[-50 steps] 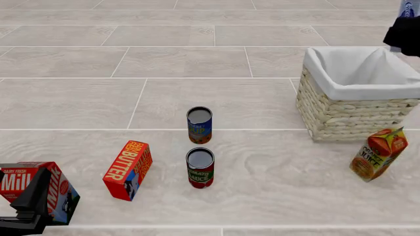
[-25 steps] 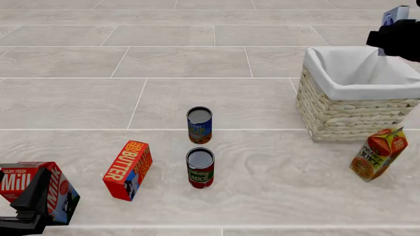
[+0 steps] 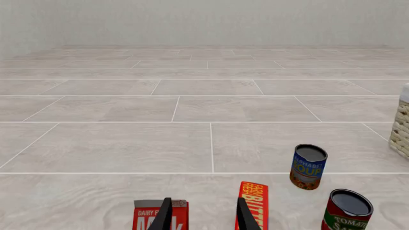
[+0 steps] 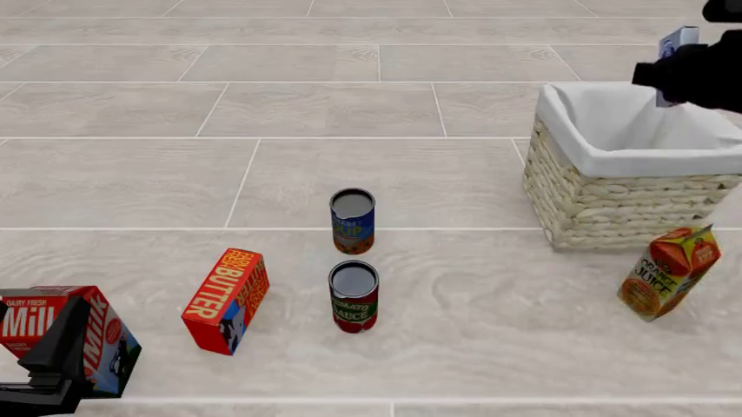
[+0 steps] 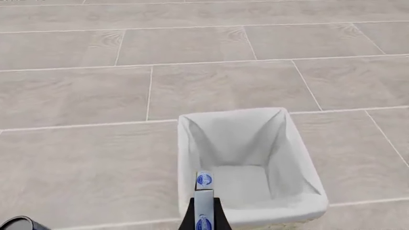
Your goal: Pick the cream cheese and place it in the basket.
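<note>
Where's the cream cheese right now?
In the front view the cream cheese is at upper right, held in the right gripper above the basket; the right wrist view shows it over the basket's liner.

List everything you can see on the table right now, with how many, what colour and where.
Small light-blue and white cream cheese box: one, held above the basket's far right rim.
Square pale wicker basket with white cloth liner: one, right side.
Blue soup can: one, centre.
Red and green tomato sauce can: one, just in front of the soup can.
Orange-red butter box: one, front left, tilted.
Red and white milk carton: one, front left corner.
Orange juice carton: one, front right, leaning.
Right claw: black, shut on the cream cheese.
Left claw: black, open, front left by the milk.
</note>
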Controlling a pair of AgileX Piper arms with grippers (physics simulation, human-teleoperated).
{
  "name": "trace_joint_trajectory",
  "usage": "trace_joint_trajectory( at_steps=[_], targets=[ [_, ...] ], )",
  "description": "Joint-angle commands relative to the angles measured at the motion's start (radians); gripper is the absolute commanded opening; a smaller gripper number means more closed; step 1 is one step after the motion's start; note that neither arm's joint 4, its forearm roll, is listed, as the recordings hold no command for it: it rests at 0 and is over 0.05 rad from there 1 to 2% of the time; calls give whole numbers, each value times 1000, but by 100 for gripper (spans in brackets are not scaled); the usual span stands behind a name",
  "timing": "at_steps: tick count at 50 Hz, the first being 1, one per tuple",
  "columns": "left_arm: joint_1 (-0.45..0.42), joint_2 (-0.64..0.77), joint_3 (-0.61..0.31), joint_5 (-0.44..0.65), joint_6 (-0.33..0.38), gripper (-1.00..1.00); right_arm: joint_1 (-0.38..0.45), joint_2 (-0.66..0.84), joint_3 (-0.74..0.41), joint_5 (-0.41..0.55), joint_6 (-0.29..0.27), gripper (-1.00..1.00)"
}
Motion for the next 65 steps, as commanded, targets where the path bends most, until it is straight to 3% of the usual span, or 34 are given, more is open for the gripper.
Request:
trace_joint_trajectory(
  at_steps=[1,5,12,19,21,30,35,41,45,51,52,53,55,62,65],
  targets=[
    [0,0,0,0,0,100,-16,52,-64,19,29,-100],
    [0,0,0,0,0,100,-24,77,-84,28,7,-100],
    [0,0,0,0,0,100,-43,131,-117,51,44,-100],
    [0,0,0,0,0,100,-74,173,-158,75,44,-100],
    [0,0,0,0,0,100,-83,181,-163,82,15,-100],
    [0,0,0,0,0,100,-117,222,-186,115,7,-100],
    [0,0,0,0,0,100,-128,269,-239,180,-2,-100],
    [0,0,0,0,0,100,-145,310,-356,284,-77,-100],
    [0,0,0,0,0,100,-123,331,-448,355,-83,-100],
    [0,0,0,0,0,100,-125,396,-509,413,-101,-100],
    [0,0,0,0,0,100,-110,388,-516,409,-124,-100],
    [0,0,0,0,0,100,-124,396,-529,417,-108,-100],
    [0,0,0,0,0,100,-132,417,-528,441,-146,-100],
    [0,0,0,0,0,100,-130,447,-539,479,-149,-100],
    [0,0,0,0,0,100,-132,459,-552,505,-183,-100]
  ],
)
